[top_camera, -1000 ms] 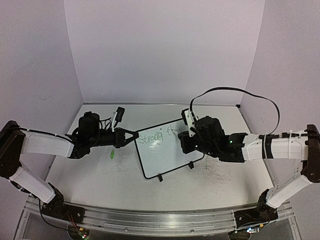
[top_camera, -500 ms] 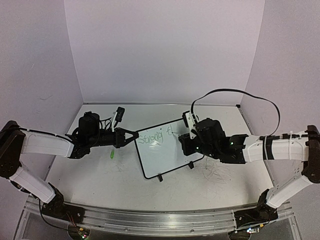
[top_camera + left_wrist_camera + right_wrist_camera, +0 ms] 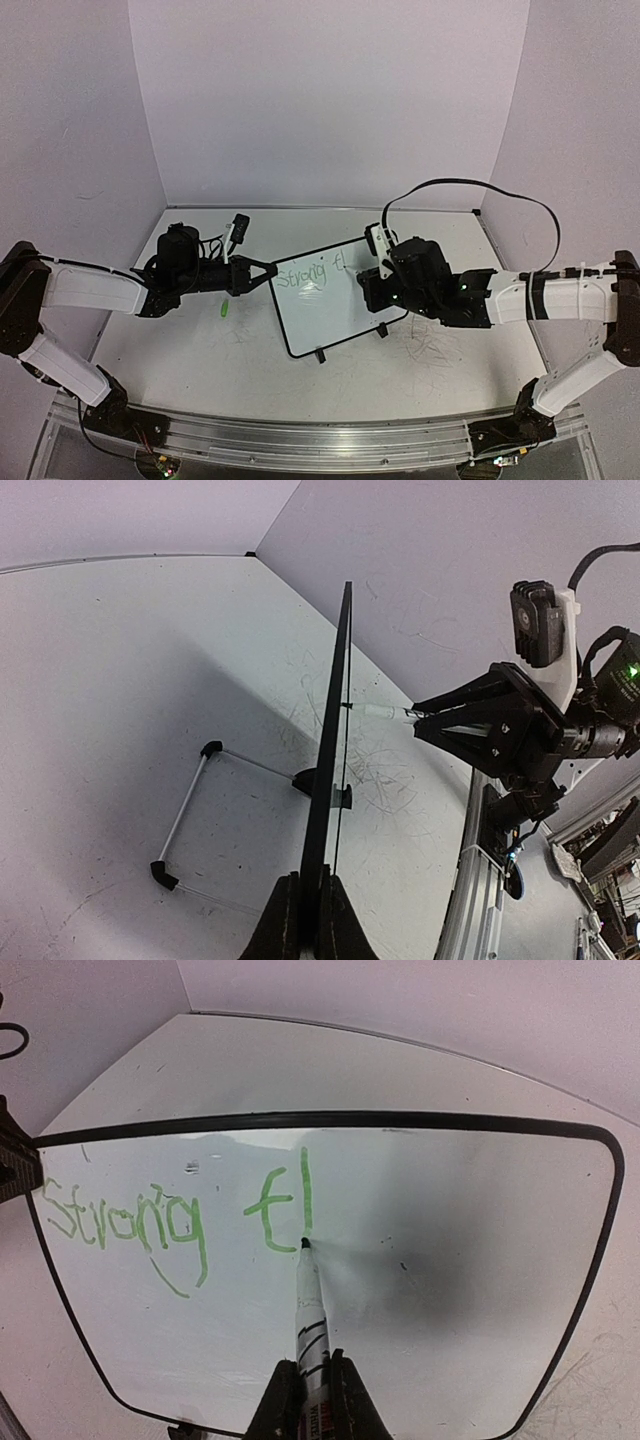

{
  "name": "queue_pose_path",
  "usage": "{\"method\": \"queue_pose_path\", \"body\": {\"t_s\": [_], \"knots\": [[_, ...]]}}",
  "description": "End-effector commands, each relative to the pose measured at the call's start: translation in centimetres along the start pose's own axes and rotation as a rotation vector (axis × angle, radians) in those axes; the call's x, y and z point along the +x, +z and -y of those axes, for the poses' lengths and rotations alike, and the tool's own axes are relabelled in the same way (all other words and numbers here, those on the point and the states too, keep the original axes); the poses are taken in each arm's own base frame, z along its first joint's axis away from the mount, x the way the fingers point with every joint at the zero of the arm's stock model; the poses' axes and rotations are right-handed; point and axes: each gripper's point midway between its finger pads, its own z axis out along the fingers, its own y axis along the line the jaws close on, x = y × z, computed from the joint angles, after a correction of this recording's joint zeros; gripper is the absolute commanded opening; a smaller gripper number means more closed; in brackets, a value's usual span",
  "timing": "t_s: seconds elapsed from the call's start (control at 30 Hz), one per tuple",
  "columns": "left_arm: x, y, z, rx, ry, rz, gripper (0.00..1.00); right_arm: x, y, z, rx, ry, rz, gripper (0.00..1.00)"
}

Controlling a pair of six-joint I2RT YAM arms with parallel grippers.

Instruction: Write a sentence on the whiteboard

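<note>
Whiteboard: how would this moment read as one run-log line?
left gripper: shut on whiteboard edge | right gripper: shut on marker, tip on board | sentence: "Strong t", next stroke begun

whiteboard [image 3: 450, 1220]: smooth, glossy white face with a soft glare on it; thin black frame, plastic by the look, faint sheen
sentence [image 3: 150, 1225]: green ink, thin and flat, streaky in places
marker [image 3: 312, 1305]: smooth white plastic barrel with black print, dark tip
stand [image 3: 185, 815]: slim shiny wire rod, matt black end caps
table [image 3: 190, 345]: matt white top, scuffed, marked with grey scribbles
left gripper [image 3: 311, 885], right gripper [image 3: 312, 1368]: matt black plastic fingers
left arm [image 3: 95, 288], right arm [image 3: 570, 297]: smooth white shells with a light gloss, black joints
rail [image 3: 320, 437]: bare brushed metal
walls [image 3: 330, 100]: matt, pale, plain
cable [image 3: 480, 185]: black, smooth sheath
</note>
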Motion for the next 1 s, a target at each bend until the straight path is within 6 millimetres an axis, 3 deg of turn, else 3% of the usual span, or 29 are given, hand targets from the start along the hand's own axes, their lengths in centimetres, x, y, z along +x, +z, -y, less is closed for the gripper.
{"method": "queue_pose_path", "body": {"t_s": [0.0,0.43,0.7,0.97], "knots": [[-0.5,0.3,-0.3,-0.016,0.019,-0.002,0.00,0.4,-0.3,0.0,-0.002,0.005,-0.014,0.00],[-0.6,0.4,-0.4,-0.017,0.019,-0.002,0.00,0.3,0.1,0.1,0.017,0.000,-0.008,0.00],[-0.7,0.4,-0.3,-0.013,0.018,-0.001,0.00,-1.9,0.3,0.0,0.034,0.005,0.064,0.00],[-0.6,0.2,-0.2,-0.014,0.017,0.000,0.00,-2.9,0.5,0.2,0.055,0.004,0.091,0.00]]}}
